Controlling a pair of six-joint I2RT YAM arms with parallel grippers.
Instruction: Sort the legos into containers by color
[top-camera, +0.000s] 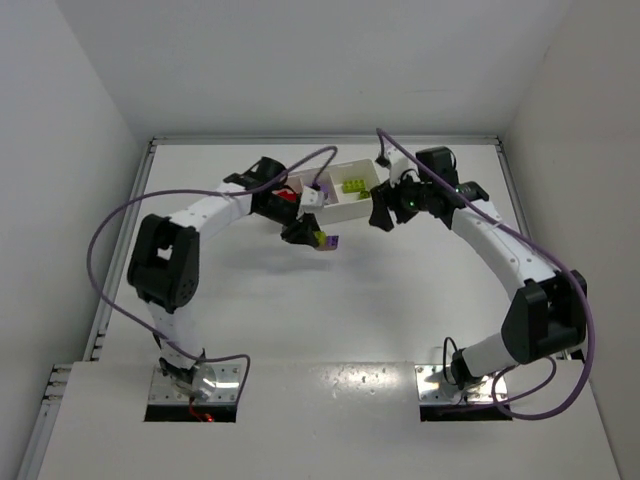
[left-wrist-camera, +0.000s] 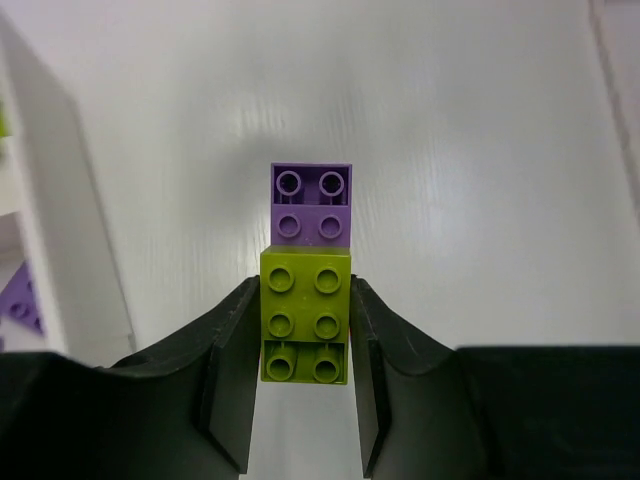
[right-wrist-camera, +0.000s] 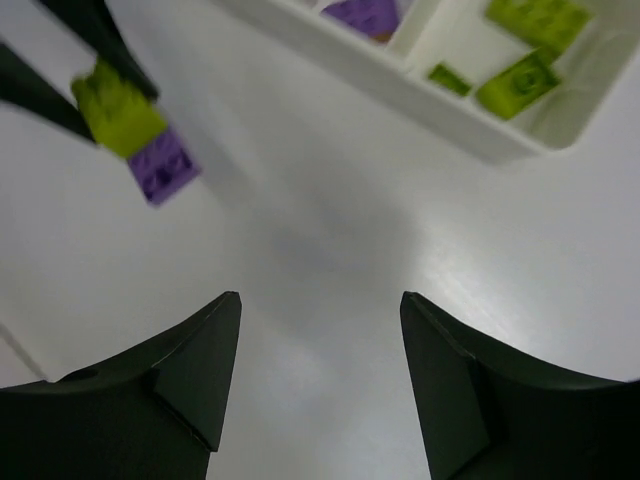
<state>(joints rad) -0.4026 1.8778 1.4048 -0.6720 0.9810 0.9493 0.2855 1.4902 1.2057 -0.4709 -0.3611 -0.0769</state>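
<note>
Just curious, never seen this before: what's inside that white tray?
Lime green bricks lie in the tray's right compartment, a purple brick in the middle one. The left arm hides part of the left compartment.

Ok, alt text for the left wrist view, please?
The left end effector is shut on a lime green brick, with a purple brick against its far end. White table behind; a tray wall at the left edge.

Glossy plastic legos (left-wrist-camera: 305, 315); smooth white plastic tray (right-wrist-camera: 400, 88); smooth, faintly shiny table (left-wrist-camera: 460, 150)
</note>
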